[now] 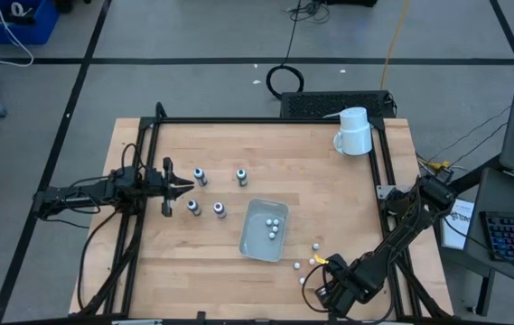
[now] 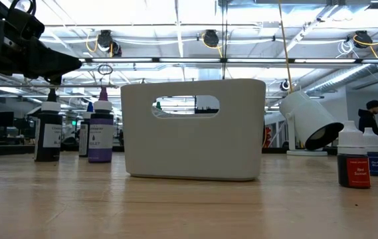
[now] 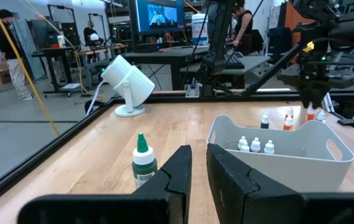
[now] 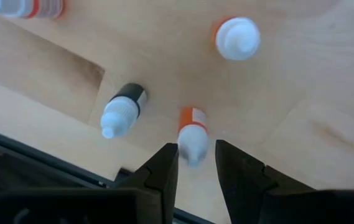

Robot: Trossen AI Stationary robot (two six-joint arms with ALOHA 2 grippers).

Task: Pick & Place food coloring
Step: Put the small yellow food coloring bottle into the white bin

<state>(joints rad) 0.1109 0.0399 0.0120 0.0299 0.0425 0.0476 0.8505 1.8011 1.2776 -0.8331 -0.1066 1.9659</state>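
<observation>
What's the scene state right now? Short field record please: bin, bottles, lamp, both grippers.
bin: white bin mid-table, four white-capped bottles inside
dark bottles: four upright on the table, left of the bin
small bottles: several on the table, right of the bin
lamp: white lamp, far right corner of the table
left gripper: part open, empty, among the dark bottles
right gripper: jaws either side of an orange-labelled bottle that stands on the table; contact cannot be told

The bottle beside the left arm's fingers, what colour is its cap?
Green, clearest in the left wrist view: bottle.
</observation>
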